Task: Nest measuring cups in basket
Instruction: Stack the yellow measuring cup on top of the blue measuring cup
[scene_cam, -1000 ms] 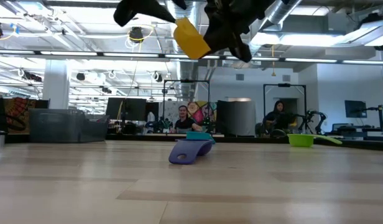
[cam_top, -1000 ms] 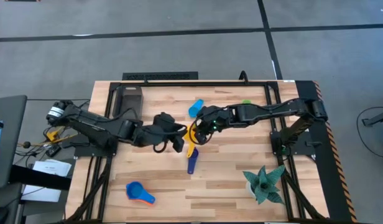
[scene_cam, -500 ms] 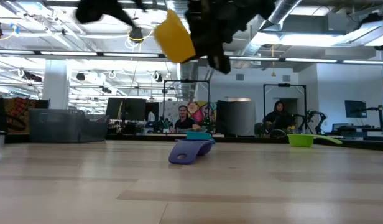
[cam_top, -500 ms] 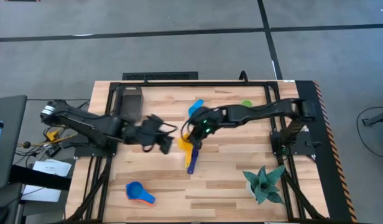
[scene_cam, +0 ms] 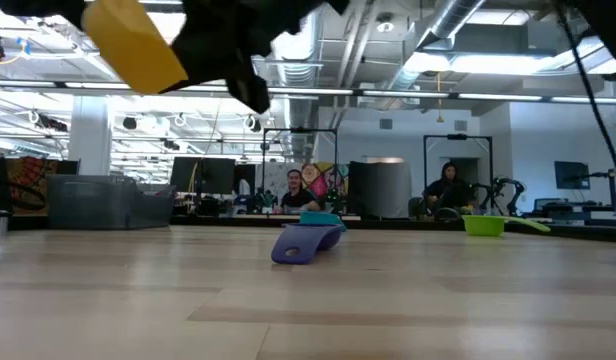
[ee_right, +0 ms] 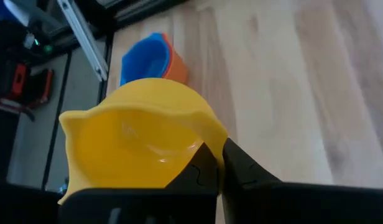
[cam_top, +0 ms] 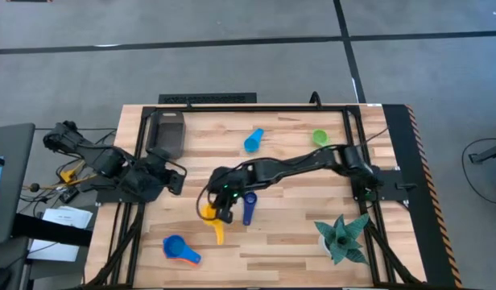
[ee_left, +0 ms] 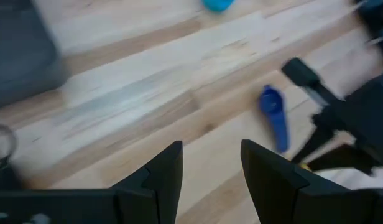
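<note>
— Where's the yellow cup (cam_top: 211, 216)?
— Clamped in the right gripper (cam_top: 221, 211), lifted above the wooden table (cam_top: 296, 234), just beside the dark blue cup (cam_top: 249, 207).
— The basket (cam_top: 167, 134)?
— Well apart from that cup, near the left gripper (ee_left: 207, 168), whose fingers are parted on nothing.
— Beyond the table?
— A workshop with seated people (scene_cam: 449, 186); no readable writing.

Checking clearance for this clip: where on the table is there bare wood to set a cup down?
Free: the wood between the small green plastic cup and the teal spiky plant, and the near edge between the blue cup nested in orange and the plant. Crowded: mid-table, where the right tool holds the yellow plastic cup beside the dark blue cup.
</note>
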